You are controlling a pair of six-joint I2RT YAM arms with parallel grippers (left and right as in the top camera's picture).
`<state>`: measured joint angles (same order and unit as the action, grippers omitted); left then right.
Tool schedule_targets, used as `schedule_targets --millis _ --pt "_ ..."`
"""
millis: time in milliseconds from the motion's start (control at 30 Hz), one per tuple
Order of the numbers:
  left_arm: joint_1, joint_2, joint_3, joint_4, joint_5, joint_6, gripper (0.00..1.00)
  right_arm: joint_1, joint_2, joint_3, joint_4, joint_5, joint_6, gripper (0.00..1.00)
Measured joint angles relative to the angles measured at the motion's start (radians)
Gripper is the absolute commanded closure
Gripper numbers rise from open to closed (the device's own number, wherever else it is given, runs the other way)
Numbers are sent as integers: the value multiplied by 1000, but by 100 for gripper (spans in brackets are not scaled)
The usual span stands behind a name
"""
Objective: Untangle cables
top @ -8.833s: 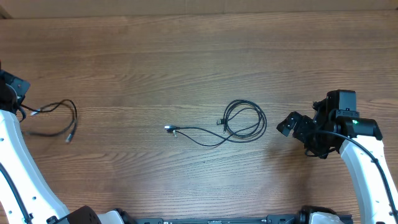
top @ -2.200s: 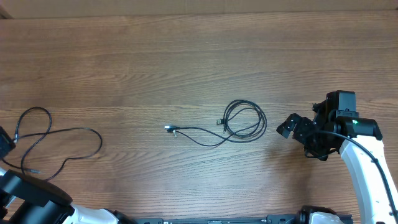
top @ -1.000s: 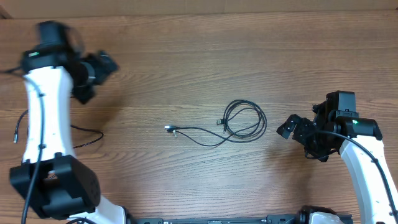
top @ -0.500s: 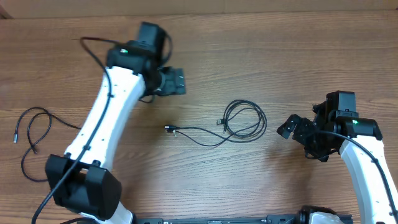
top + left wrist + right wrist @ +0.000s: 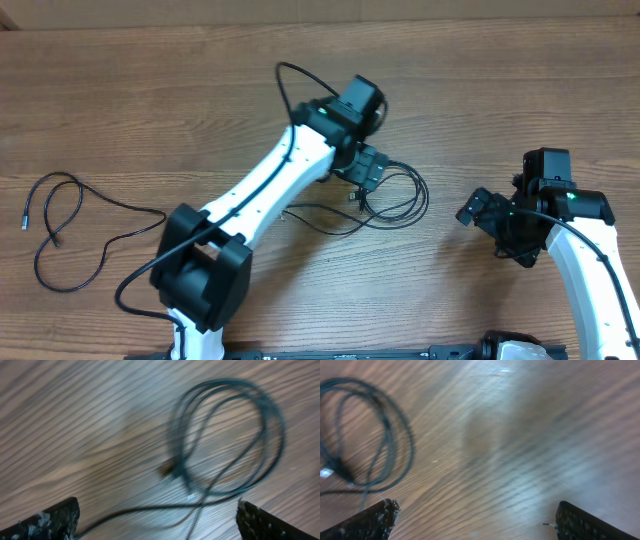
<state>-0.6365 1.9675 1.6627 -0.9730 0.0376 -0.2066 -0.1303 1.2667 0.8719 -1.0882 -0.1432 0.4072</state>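
Wood table (image 5: 500,80) | left fingers (image 5: 50,521) apart over coiled cable (image 5: 179,445) | right fingers (image 5: 366,522) apart

Black cables (image 5: 405,200) on brown wood-grain table (image 5: 500,90).

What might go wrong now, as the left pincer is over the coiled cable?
1. The coiled cable has several overlapping loops under the open left pincer; closing on more than one strand may tighten the tangle.
2. The open right pincer sits close beside the coil, so the arms might bump.
3. The left wrist view is blurred, so aim may be poor.
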Motion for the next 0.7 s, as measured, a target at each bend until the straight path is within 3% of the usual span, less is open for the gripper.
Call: schedule_targets --millis 233,500,700 --pt "-78 46 0 163 67 28 1 0 0 0 -54 203 197 0" --pt "-124 77 0 166 81 346 5 0 0 0 -55 253 255 0" --pt "-150 81 0 162 82 483 7 0 0 0 -55 255 263 0"
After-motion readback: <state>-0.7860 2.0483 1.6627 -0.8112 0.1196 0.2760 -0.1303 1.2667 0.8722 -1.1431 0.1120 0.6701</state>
